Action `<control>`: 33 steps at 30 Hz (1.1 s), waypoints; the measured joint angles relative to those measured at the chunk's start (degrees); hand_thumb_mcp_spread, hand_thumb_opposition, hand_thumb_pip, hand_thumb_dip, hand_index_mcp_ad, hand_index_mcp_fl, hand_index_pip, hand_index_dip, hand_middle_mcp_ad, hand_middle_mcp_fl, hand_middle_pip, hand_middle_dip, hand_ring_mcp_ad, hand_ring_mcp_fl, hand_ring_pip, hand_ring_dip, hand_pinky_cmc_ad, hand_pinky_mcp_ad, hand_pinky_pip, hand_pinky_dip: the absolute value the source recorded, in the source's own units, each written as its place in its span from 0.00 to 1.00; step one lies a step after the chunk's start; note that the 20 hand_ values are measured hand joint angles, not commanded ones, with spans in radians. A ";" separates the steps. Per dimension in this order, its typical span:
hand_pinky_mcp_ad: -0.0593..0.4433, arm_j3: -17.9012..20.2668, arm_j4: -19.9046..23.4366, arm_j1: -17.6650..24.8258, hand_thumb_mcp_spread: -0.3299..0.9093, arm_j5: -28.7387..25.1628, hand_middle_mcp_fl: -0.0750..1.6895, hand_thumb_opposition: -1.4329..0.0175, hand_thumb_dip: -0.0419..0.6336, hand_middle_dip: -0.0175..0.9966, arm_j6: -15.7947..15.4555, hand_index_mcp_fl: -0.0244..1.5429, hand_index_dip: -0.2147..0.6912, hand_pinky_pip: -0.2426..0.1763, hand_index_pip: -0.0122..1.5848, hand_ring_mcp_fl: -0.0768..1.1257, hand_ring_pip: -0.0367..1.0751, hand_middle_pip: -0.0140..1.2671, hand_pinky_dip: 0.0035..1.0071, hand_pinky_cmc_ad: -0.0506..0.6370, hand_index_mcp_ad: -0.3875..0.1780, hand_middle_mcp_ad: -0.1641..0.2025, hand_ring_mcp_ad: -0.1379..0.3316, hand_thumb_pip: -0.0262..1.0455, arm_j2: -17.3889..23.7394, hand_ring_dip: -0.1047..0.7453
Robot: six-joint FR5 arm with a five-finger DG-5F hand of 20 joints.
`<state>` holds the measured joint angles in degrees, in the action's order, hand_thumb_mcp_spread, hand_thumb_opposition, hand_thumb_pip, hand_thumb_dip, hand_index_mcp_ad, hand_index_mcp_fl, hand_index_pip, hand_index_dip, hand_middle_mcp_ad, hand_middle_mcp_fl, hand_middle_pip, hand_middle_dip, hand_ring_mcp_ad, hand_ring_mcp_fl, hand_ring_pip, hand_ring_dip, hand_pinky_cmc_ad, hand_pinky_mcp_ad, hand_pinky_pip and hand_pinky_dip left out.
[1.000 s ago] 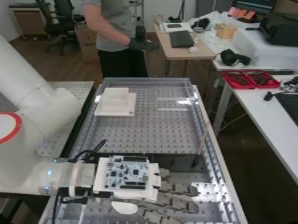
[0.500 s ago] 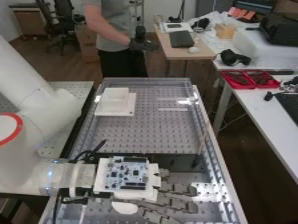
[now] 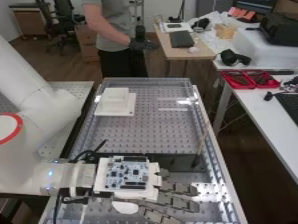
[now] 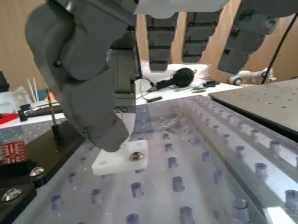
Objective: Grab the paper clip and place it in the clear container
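We cannot tell where the paper clip lies, nor make out one pinched in the hand (image 3: 178, 204), so we judge the grasp as not made and the placing as wholly left to do. The dark grey hand is wide open, its fingers stretched nearly straight, with the thumb (image 4: 96, 107) well apart from them and nothing that we can see between. In the wrist view the thumb's tip is over or against a small white plate with a metal screw (image 4: 122, 159); we cannot tell whether the two touch. Beyond that plate a faint clear, glinting shape (image 4: 174, 121) lies on the perforated surface, and we take it as possibly the container we need, though we cannot be sure of it or of what it holds. In the high view the hand is low over the near end of the long perforated table (image 3: 143, 132), with a blue-grey-and-white circuit board (image 3: 126, 174) on top of its back, and a white stepped block (image 3: 115, 103) sits towards the table's far end. The white arm (image 3: 33, 100) comes in from the left. By our reading the work is at its start: find and pinch the clip, lift it, carry it to the clear container and let go inside.
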<state>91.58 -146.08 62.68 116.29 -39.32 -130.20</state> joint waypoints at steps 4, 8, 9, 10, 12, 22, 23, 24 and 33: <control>0.64 0.62 1.67 -0.05 0.66 0.05 0.12 0.34 0.50 0.20 0.96 0.35 0.32 0.59 0.93 0.08 0.12 0.11 0.19 0.55 0.42 0.56 0.52 0.63 0.30 0.25; 0.64 1.30 2.94 -0.08 0.69 0.25 0.15 0.34 0.51 0.20 1.79 0.37 0.31 0.62 0.91 0.08 0.12 0.11 0.19 0.55 0.42 0.56 0.51 0.60 0.95 0.25; 0.64 1.60 3.43 -0.07 0.69 0.35 0.15 0.34 0.51 0.20 2.08 0.38 0.29 0.63 0.91 0.09 0.12 0.11 0.19 0.55 0.42 0.57 0.51 0.59 1.33 0.25; 0.64 1.76 3.66 -0.06 0.69 0.41 0.15 0.34 0.50 0.20 2.23 0.38 0.28 0.63 0.91 0.09 0.12 0.11 0.19 0.55 0.42 0.57 0.51 0.58 1.54 0.25; 0.64 2.63 4.98 0.00 0.70 0.74 0.15 0.34 0.51 0.20 2.99 0.39 0.27 0.63 0.90 0.09 0.12 0.11 0.19 0.55 0.42 0.57 0.51 0.58 2.70 0.25; 0.64 9.25 13.14 1.27 0.69 2.98 0.16 0.34 0.50 0.21 7.32 0.39 0.25 0.67 0.89 0.09 0.13 0.11 0.19 0.58 0.42 0.57 0.51 0.58 10.10 0.25; 0.64 10.38 14.28 1.56 0.69 3.53 0.16 0.34 0.50 0.21 7.96 0.39 0.25 0.66 0.89 0.09 0.13 0.11 0.19 0.58 0.42 0.57 0.51 0.58 11.33 0.25; 0.64 10.88 14.71 1.69 0.69 3.80 0.16 0.34 0.50 0.21 8.23 0.39 0.25 0.66 0.89 0.09 0.13 0.11 0.19 0.58 0.42 0.57 0.51 0.58 11.86 0.25; 0.64 17.55 20.23 5.83 0.69 7.63 0.16 0.33 0.50 0.21 11.46 0.39 0.25 0.67 0.89 0.09 0.13 0.11 0.19 0.59 0.42 0.57 0.51 0.58 19.96 0.25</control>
<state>109.14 -125.85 68.51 123.92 -27.87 -110.23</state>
